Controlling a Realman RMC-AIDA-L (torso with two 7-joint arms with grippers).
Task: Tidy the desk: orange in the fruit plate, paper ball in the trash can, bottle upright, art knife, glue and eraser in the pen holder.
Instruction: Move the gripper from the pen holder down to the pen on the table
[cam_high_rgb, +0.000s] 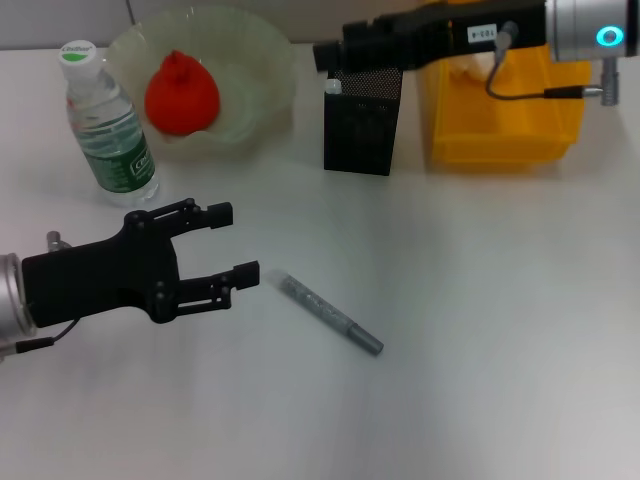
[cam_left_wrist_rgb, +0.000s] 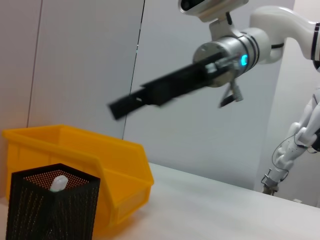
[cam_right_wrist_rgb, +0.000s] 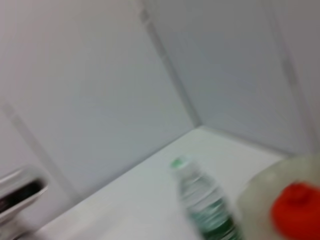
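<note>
Trash can (cam_high_rgb: 500, 140), yellow, is sitting at the far right, something white showing inside it, probably the paper ball (cam_high_rgb: 468, 70); right gripper (cam_high_rgb: 330, 52) is hanging above the pen holder (cam_high_rgb: 362, 125), its fingers impossible to judge. Fruit plate (cam_high_rgb: 255, 75) is holding the orange (cam_high_rgb: 182, 93), bottle (cam_high_rgb: 105, 125) standing upright beside it. Art knife (cam_high_rgb: 325, 312) is lying mid-desk, seemingly the step in hand: left gripper (cam_high_rgb: 232, 245), fingers spread, is needing to reach across and close on it.

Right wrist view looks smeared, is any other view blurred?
Right wrist view: heavy motion blur, the bottle and orange are smeared. Left wrist view: background sharp, only the right claw over the pen holder is streaked. Head view: sharp, soft shadow under the left claw.
</note>
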